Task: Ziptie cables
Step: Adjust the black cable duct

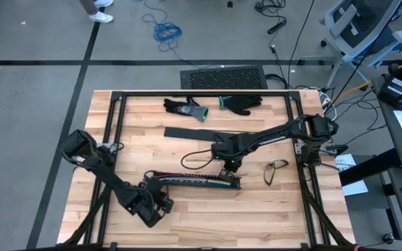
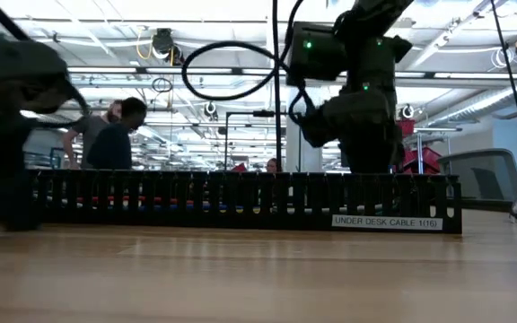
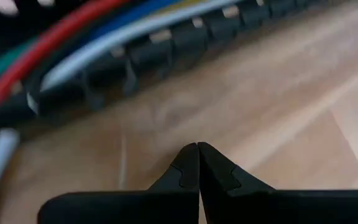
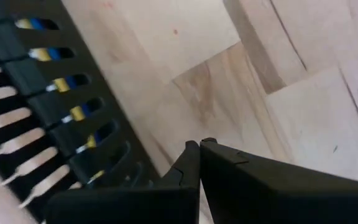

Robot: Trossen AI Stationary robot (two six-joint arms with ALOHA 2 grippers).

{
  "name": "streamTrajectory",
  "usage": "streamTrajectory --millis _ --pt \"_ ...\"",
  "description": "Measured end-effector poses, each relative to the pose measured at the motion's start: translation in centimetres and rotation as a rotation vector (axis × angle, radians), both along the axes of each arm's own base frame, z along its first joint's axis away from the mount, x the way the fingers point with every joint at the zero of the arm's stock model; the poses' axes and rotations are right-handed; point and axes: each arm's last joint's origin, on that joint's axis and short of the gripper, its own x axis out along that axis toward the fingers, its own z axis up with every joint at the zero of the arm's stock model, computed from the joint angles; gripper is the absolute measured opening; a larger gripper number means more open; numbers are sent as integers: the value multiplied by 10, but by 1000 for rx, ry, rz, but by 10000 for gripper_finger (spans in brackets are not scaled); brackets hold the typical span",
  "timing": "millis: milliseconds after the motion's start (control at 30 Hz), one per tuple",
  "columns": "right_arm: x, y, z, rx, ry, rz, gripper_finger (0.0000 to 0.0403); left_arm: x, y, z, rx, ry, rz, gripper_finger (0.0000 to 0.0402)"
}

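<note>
The cables (image 3: 61, 37), red, green, blue and white, lie inside a long black slotted duct (image 1: 194, 183) on the wooden table, and yellow and blue ones (image 4: 73, 81) show through its slots. My left gripper (image 3: 197, 146) is shut and points down at bare wood just on the near side of the duct's left end (image 1: 160, 201). My right gripper (image 4: 201, 143) is also shut. It points steeply down at the table on the far side of the duct near its right end (image 1: 232, 167). In the low view it stands behind the duct (image 2: 240, 197).
Two dark gloves (image 1: 187, 108) (image 1: 243, 103) lie at the table's far side, with a flat black strip (image 1: 187, 132) nearer the middle. A pair of glasses (image 1: 276, 169) lies right of the duct. The near part of the table is bare wood. People (image 2: 115, 135) stand in the room behind.
</note>
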Motion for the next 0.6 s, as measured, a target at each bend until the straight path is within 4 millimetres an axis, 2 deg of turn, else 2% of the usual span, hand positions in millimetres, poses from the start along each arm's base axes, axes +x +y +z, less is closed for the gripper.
streamTrajectory --millis 233,600 --pt "3 6 -16 -4 39 42 0 7 22 -1 75 53 67 0" --pt "1 69 -18 9 12 1 0 13 47 -2 215 212 -66 0"
